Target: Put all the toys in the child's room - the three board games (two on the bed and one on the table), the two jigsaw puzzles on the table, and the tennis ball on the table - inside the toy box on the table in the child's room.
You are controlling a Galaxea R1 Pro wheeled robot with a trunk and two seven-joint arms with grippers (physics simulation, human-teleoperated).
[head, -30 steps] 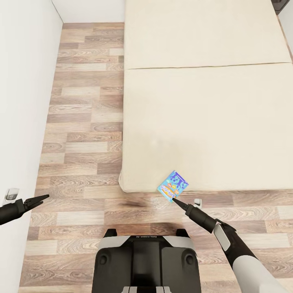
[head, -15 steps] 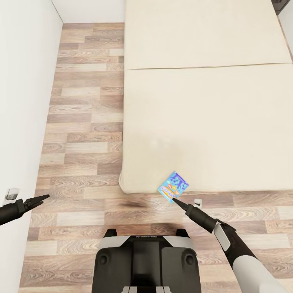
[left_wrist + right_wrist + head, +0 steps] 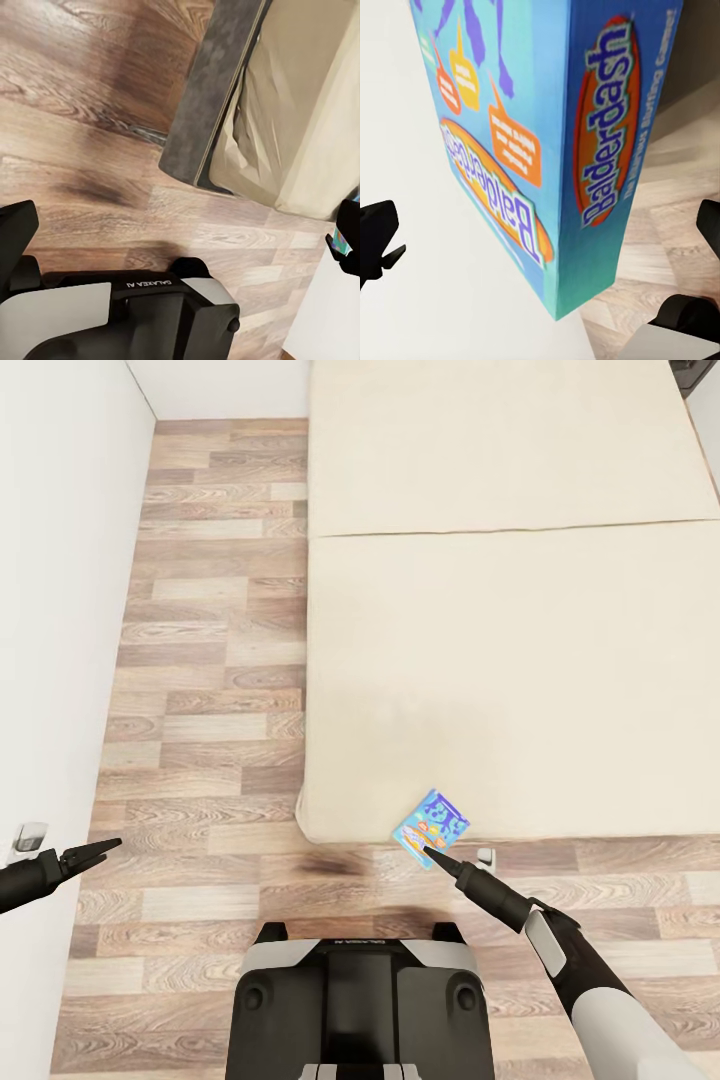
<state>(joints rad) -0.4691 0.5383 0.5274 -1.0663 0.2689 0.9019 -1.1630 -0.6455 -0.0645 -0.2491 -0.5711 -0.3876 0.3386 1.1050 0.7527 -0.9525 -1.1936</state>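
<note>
One board game (image 3: pixel 432 827), a blue box lettered Balderdash, lies on the bed (image 3: pixel 520 660) at its near edge and sticks out a little over the floor. My right gripper (image 3: pixel 432 851) is open, its tips just short of the box's near corner. In the right wrist view the board game (image 3: pixel 547 150) sits close up between the two spread fingers (image 3: pixel 376 238), which do not touch it. My left gripper (image 3: pixel 108 846) is open and holds nothing, low over the floor by the left wall. The toy box, table, jigsaw puzzles and tennis ball are out of view.
A white wall (image 3: pixel 50 610) runs along the left. Wood floor (image 3: pixel 210 660) forms a lane between the wall and the bed. My own base (image 3: pixel 360 1000) is at the bottom middle. The left wrist view takes in the bed's dark lower corner (image 3: pixel 202 112).
The whole picture has slid slightly down and right, so the camera has moved. The board game now lies a little nearer my right gripper's tips. Both arms keep their pose.
</note>
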